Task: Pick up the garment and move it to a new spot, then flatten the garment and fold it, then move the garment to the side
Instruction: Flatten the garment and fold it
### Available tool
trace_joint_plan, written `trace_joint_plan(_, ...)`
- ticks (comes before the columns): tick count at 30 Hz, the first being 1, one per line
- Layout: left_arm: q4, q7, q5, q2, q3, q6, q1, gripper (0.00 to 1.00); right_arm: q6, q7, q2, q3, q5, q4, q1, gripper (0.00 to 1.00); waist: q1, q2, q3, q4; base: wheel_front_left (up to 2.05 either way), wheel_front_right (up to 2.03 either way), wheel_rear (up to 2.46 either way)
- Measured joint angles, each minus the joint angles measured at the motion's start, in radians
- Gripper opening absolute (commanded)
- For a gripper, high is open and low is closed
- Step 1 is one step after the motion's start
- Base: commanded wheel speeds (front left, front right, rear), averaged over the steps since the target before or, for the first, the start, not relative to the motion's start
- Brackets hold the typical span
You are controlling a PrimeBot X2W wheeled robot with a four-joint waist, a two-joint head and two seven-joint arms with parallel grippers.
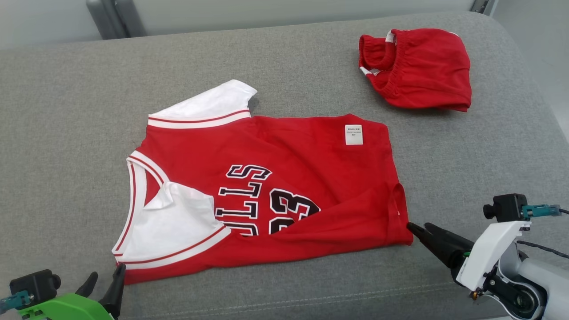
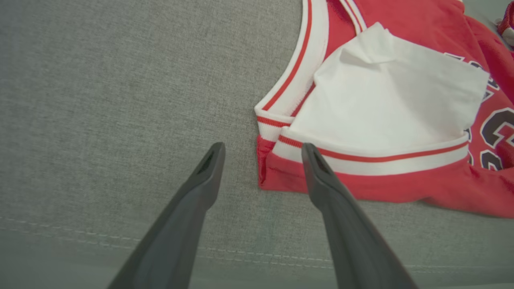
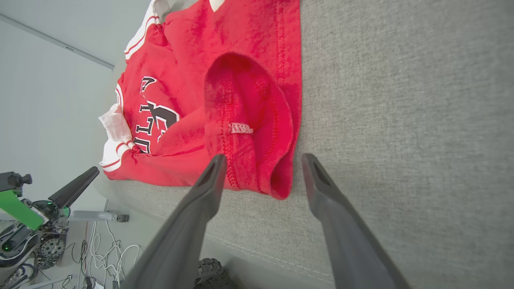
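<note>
The red Bulls jersey (image 1: 266, 191) lies on the grey cushion (image 1: 66, 111), and the left gripper (image 1: 106, 272) and right gripper (image 1: 418, 226) — both wide open, holding nothing — sit at its near corners, which they have just let go of, so each should now move away from its corner.

Left wrist view. My left gripper (image 2: 263, 148) has its two dark fingers spread apart over the grey cushion (image 2: 100, 100). The near left corner of the jersey (image 2: 401, 188) lies between the tips, and the right finger overlaps its red hem. A white sleeve (image 2: 381, 100) lies folded over the front. A stitched seam (image 2: 80, 231) crosses the cushion nearer.
</note>
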Motion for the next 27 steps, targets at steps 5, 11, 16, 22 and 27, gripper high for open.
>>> trace_joint_plan(5, -0.036, 0.004, 0.025, 0.036, 0.011, 0.030, 0.005, 1.00, 0.000, -0.039, -0.018, -0.025, -0.016, 0.017, -0.002, 1.00, 0.0000, 0.0000, -0.006, -0.003, 0.00, 0.00, 0.00)
trace_joint_plan(11, -0.133, -0.048, 0.076, 0.065, 0.037, 0.044, -0.006, 1.00, 0.000, -0.115, -0.029, -0.125, -0.089, 0.032, -0.065, 1.00, 0.0000, 0.0000, -0.012, -0.008, 0.00, 0.00, 0.00)
trace_joint_plan(16, -0.200, -0.069, 0.125, 0.090, 0.028, 0.037, -0.068, 1.00, -0.013, -0.119, -0.005, -0.185, -0.128, 0.055, -0.092, 1.00, 0.0000, 0.0000, -0.011, -0.014, 0.00, 0.00, 0.00)
trace_joint_plan(22, -0.229, -0.062, 0.142, 0.110, 0.012, 0.012, -0.142, 1.00, -0.049, -0.118, 0.088, -0.212, -0.146, 0.081, -0.110, 1.00, 0.0000, 0.0000, 0.012, -0.028, 0.00, 0.00, 0.00)
trace_joint_plan(27, -0.254, -0.031, 0.128, 0.119, 0.013, -0.004, -0.220, 1.00, -0.083, -0.117, 0.142, -0.245, -0.158, 0.118, -0.159, 1.00, 0.0000, 0.0000, 0.045, -0.045, 0.00, 0.00, 0.00)
